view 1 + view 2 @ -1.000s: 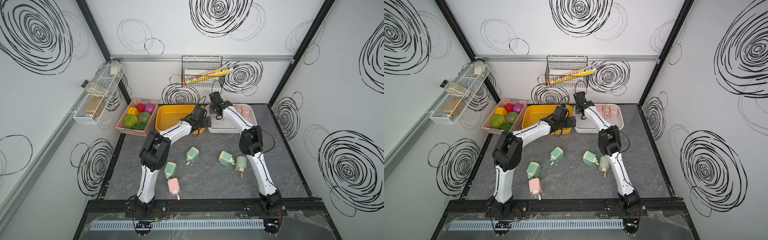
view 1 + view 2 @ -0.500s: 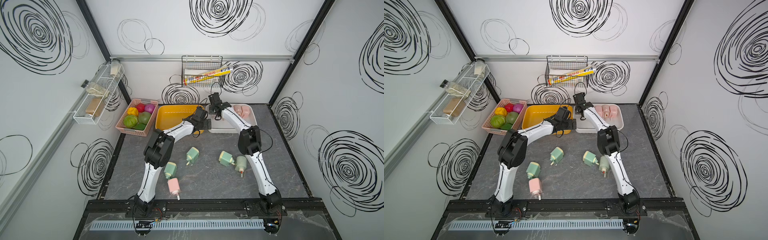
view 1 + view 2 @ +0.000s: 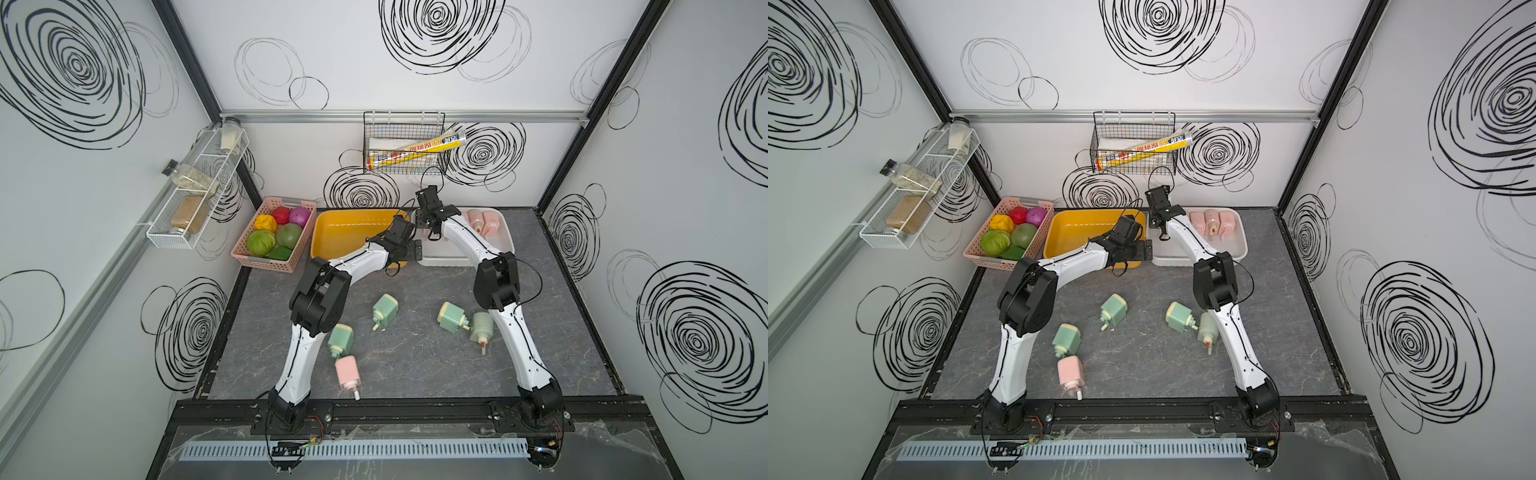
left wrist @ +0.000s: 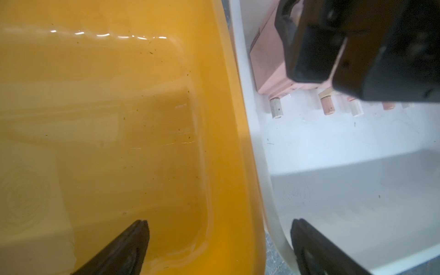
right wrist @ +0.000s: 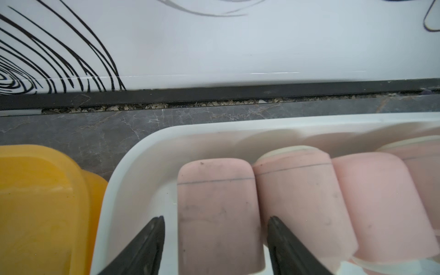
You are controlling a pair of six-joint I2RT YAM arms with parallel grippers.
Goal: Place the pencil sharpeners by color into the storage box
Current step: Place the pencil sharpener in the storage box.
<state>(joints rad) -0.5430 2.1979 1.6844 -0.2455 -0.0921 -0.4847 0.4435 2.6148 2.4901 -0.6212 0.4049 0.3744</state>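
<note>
Several pale pink pencil sharpeners (image 5: 297,202) lie side by side in the white storage box (image 3: 465,261). My right gripper (image 5: 216,217) is open, its fingers standing either side of the end pink sharpener (image 5: 216,190), with a gap at one side. In the left wrist view its black body hangs over that sharpener (image 4: 266,62). My left gripper (image 4: 220,222) is open and empty, straddling the meeting rims of the yellow box (image 4: 119,119) and white box (image 4: 333,178). Several mint green sharpeners (image 3: 384,309) (image 3: 452,317) (image 3: 340,338) and one pink sharpener (image 3: 347,371) lie on the table.
A pink basket of toy vegetables (image 3: 272,237) stands left of the yellow box (image 3: 345,232). A wire basket with a tube (image 3: 405,143) hangs on the back wall, and a wire shelf with jars (image 3: 195,195) on the left wall. One green sharpener (image 3: 482,326) lies against my right arm.
My right gripper's jaws have spread apart around the end pink sharpener in the white box. The left arm has shifted slightly, its gripper staying open.
</note>
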